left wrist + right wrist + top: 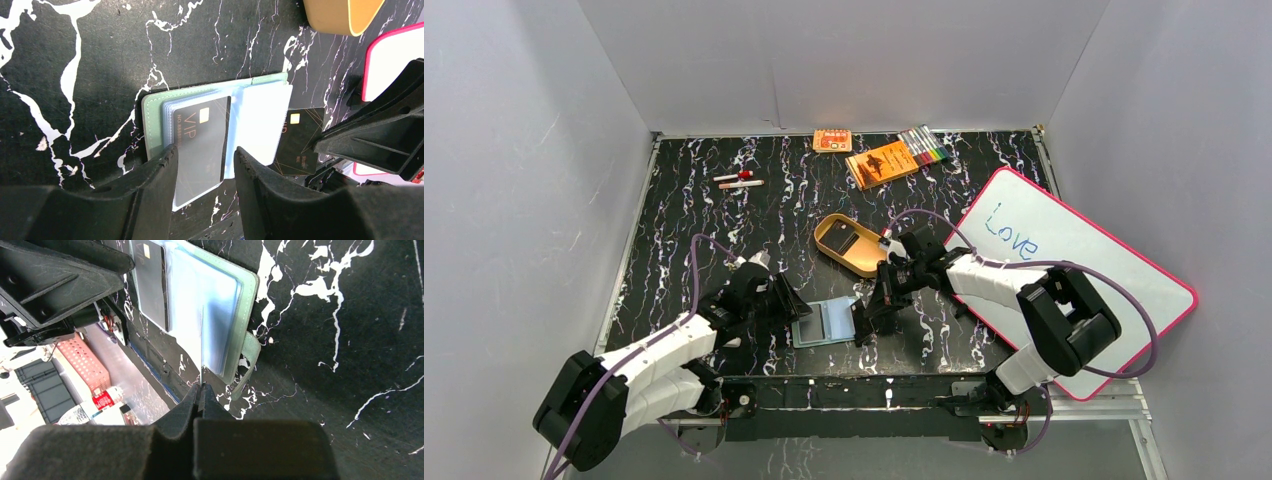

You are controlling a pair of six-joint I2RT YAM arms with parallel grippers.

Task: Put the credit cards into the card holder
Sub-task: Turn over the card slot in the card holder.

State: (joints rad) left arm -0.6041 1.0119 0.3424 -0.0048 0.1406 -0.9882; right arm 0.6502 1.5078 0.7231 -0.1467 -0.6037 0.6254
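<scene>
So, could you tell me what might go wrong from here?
1. The right gripper pinches a black card; it may slip, or a push may shift the holder.
2. The left gripper stands open astride the VIP card; closing could crumple its pocket.
3. The grippers sit close and might collide.

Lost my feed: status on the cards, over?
Left tool open over VIP card in card holder. Right tool shut on second card. Nothing blocking.

Overhead wide, both wrists close, sharing card holder [260,125]
</scene>
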